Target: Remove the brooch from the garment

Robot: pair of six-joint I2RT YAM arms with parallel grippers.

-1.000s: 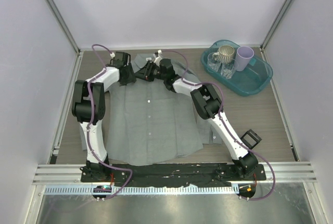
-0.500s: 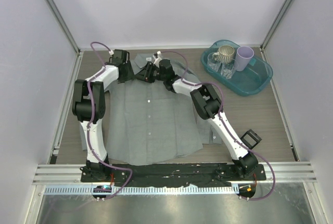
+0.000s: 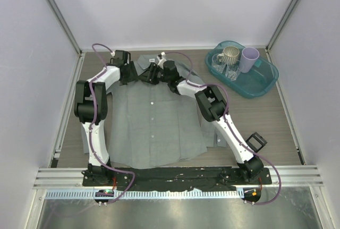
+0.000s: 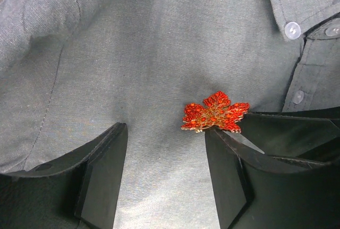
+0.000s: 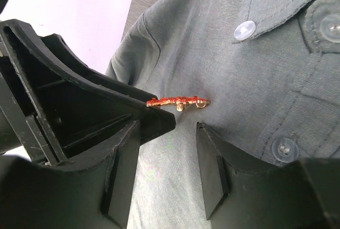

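The grey shirt [image 3: 154, 117] lies flat on the table with its collar at the far side. The red-orange brooch [image 4: 215, 113] is pinned on the chest beside the collar. It shows edge-on in the right wrist view [image 5: 178, 101]; in the top view the grippers hide it. My left gripper [image 4: 166, 133] is open on the fabric, its right finger [image 4: 226, 170] touching the brooch's lower edge. My right gripper [image 5: 167, 133] is open and empty just below the brooch, facing the left gripper's finger [image 5: 106, 107]. Both grippers meet at the collar, left [image 3: 138, 76] and right [image 3: 150, 75].
A teal tray [image 3: 265, 83] at the back right holds a striped mug [image 3: 230, 54], two clear glasses [image 3: 232, 71] and a purple cup [image 3: 249, 58]. White buttons [image 4: 292, 28] sit on the collar and placket. Walls enclose the table on three sides.
The left wrist has shifted slightly left and away, and the right gripper has edged a little towards the collar. The shirt has not moved.
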